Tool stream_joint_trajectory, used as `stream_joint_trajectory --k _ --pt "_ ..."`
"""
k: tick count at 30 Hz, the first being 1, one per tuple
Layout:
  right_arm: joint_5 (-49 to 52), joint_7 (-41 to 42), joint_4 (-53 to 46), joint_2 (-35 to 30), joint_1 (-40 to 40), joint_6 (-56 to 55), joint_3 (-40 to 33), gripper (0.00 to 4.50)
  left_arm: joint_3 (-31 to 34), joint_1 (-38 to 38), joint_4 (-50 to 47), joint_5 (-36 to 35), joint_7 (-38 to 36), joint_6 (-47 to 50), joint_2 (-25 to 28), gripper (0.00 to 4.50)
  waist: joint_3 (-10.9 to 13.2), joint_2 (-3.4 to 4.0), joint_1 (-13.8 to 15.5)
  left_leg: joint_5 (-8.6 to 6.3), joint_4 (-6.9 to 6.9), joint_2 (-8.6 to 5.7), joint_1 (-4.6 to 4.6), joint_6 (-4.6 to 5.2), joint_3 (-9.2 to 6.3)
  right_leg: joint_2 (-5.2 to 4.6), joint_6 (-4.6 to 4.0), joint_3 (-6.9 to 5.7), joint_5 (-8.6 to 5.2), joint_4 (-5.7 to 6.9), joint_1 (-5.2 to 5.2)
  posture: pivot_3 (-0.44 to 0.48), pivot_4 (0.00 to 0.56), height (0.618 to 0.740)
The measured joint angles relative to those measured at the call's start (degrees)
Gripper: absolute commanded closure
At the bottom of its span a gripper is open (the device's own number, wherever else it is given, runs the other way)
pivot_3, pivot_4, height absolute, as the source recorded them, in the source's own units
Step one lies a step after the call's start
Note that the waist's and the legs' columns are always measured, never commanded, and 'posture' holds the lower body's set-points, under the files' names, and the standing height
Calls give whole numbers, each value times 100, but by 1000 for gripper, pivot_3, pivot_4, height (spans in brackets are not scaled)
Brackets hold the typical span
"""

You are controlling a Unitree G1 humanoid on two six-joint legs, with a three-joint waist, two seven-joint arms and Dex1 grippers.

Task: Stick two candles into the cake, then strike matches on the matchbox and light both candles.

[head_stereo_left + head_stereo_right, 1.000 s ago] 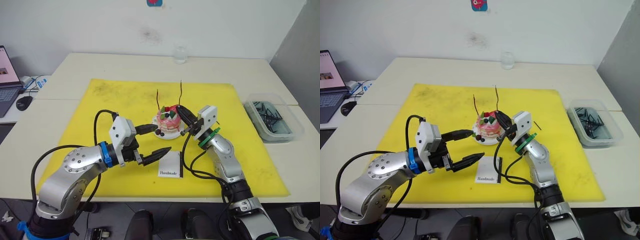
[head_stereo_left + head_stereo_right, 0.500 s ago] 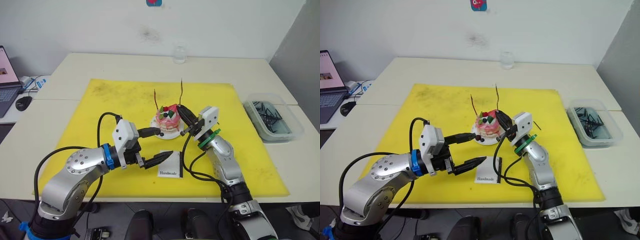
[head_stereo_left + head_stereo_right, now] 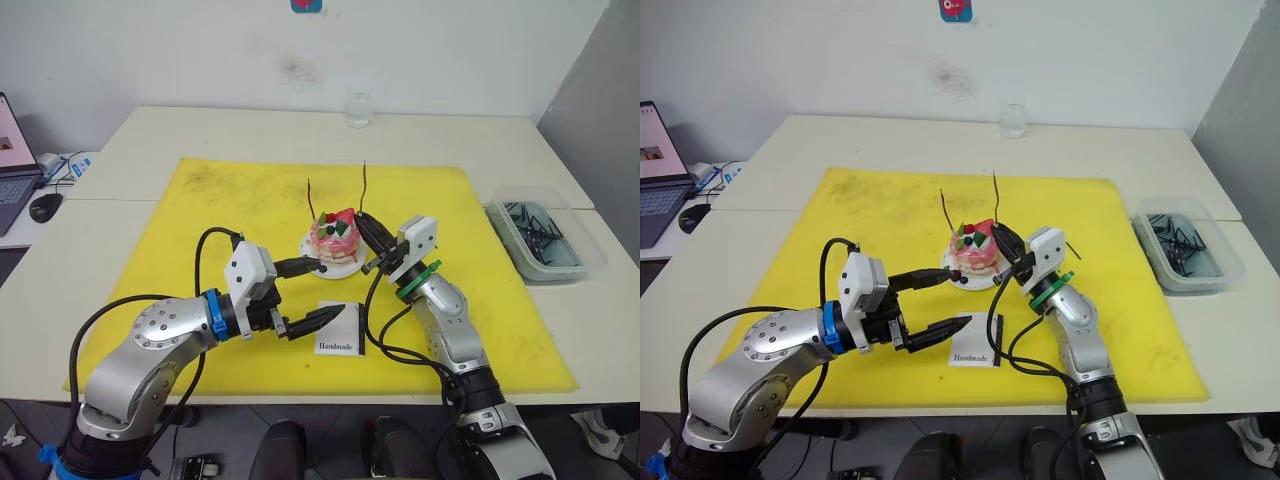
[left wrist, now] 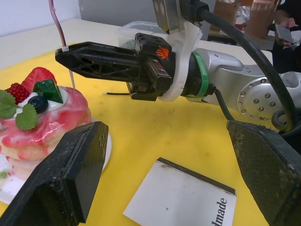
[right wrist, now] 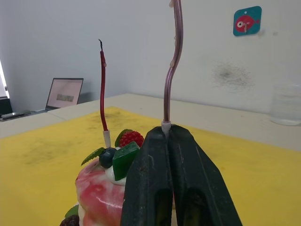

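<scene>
The pink-and-white cake (image 3: 335, 236) stands on its small white plate (image 3: 312, 243) in the middle of the yellow mat. One thin reddish candle (image 5: 102, 89) stands upright in the cake's top. My right gripper (image 3: 361, 217) is shut on the pale lower end of the other candle (image 5: 172, 70), held upright at the cake's right edge; I cannot tell whether its end is in the cake. My left gripper (image 3: 330, 286) is open in front of the cake, with one finger (image 4: 70, 183) by the plate and the other above the white matchbox (image 3: 340, 329).
A clear bin (image 3: 545, 240) of dark matches sits off the mat at the right. One short dark stick (image 3: 1072, 249) lies on the mat beyond my right gripper. A glass (image 3: 357, 105) stands at the table's far edge. A laptop and mouse (image 3: 47, 205) are at the left.
My left gripper has edged a little to the right, its lower finger nearer the matchbox. The right gripper keeps its hold on the candle and has hardly moved.
</scene>
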Motion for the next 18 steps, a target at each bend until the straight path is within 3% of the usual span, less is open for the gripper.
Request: stream_joint_trajectory --k 18 --pt "-165 -10 269 41 -67 -157 10 4467 -113 4 2 30 1 -21 -14 0 0 0 -2 0 -1 -1 0 0 1 -3 0 1 0 -1 0 0 150 740"
